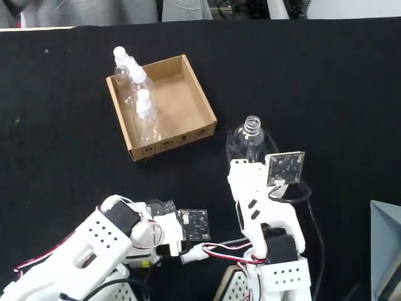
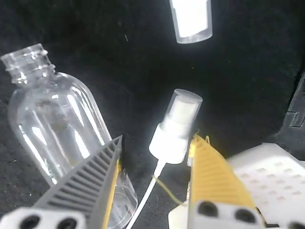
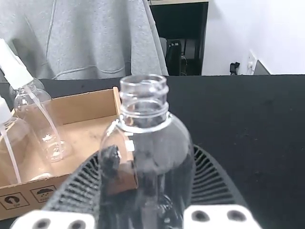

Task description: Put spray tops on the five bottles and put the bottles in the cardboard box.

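The cardboard box sits at the back left with three capped bottles in it, also visible as bottles in the right wrist view. My right gripper is shut on an upright topless bottle, just right of the box; the bottle stands between the fingers. Near the front, my left gripper is open over the table, with a white spray top lying between its fingertips. Another topless bottle lies on its side beside one finger.
A second white cap piece lies on the black cloth beyond the spray top. A grey object stands at the front right edge. Both arm bases crowd the front of the table; open cloth stretches to the right and left of the box.
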Controlling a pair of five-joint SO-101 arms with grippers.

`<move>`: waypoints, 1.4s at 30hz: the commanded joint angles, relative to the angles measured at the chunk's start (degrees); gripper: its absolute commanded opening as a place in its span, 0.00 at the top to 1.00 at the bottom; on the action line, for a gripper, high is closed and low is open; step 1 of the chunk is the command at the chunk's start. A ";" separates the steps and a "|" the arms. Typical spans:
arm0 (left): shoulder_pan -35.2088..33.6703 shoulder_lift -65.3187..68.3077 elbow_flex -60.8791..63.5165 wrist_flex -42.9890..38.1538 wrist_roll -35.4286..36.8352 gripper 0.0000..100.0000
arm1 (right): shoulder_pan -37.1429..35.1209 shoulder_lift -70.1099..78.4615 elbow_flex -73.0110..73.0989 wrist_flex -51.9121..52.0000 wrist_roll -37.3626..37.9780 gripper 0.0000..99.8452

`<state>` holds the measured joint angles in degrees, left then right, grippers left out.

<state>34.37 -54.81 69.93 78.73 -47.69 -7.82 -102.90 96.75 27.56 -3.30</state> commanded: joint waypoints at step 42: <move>0.13 -0.35 -5.23 3.52 0.35 0.96 | 1.41 -2.51 -0.22 -1.49 0.00 0.90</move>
<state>34.37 -54.64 71.69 76.79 -47.69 -7.82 -102.90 96.75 27.56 -3.30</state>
